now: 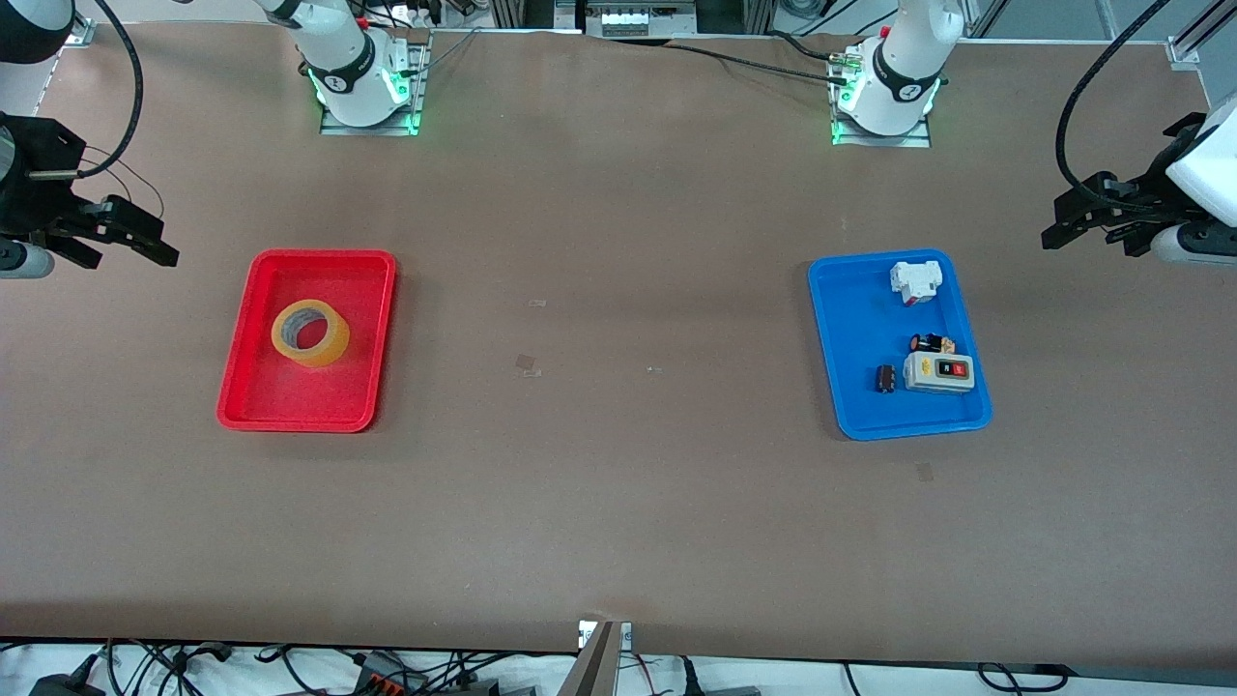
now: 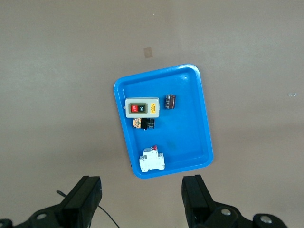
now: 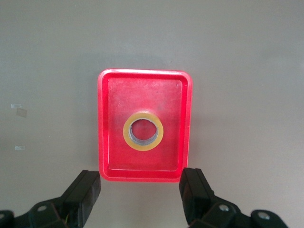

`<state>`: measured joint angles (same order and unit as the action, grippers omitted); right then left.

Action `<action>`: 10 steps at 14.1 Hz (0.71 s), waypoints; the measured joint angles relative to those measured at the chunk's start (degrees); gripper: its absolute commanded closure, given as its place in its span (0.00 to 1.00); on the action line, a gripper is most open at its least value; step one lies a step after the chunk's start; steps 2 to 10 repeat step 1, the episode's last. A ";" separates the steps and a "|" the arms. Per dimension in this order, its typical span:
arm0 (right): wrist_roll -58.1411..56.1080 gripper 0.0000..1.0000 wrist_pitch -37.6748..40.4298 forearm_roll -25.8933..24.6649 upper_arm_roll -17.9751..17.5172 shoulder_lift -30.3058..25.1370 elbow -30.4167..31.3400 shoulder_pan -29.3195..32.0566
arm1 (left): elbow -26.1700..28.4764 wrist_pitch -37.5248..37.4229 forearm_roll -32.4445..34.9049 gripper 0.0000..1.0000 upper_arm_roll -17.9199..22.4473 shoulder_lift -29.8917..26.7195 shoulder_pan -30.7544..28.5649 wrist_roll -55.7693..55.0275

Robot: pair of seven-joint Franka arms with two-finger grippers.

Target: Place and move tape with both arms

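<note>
The tape (image 1: 310, 333), a yellowish-tan ring, lies flat in the red tray (image 1: 253, 387) toward the right arm's end of the table. It also shows in the right wrist view (image 3: 143, 131), in the middle of the red tray (image 3: 105, 128). My right gripper (image 1: 135, 237) is open and empty, held high over the table edge beside the red tray; in its own view the gripper (image 3: 141, 194) has wide-apart fingers. My left gripper (image 1: 1068, 217) is open and empty, held high over the table beside the blue tray (image 1: 846, 348); in its own view the gripper (image 2: 141, 199) holds nothing.
The blue tray (image 2: 199, 123) holds a white breaker block (image 1: 915, 281), a grey switch box with red and black buttons (image 1: 938, 372), a small black cylinder (image 1: 883, 378) and a small black and orange part (image 1: 932, 342). Small tape scraps (image 1: 527, 363) lie mid-table.
</note>
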<state>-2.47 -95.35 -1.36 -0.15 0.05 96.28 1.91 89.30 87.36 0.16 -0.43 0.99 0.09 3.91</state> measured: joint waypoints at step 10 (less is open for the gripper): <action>-0.02 0.00 0.43 0.00 0.00 -0.04 0.00 0.00 | 0.00 0.00 0.00 0.00 0.01 0.00 0.00 0.00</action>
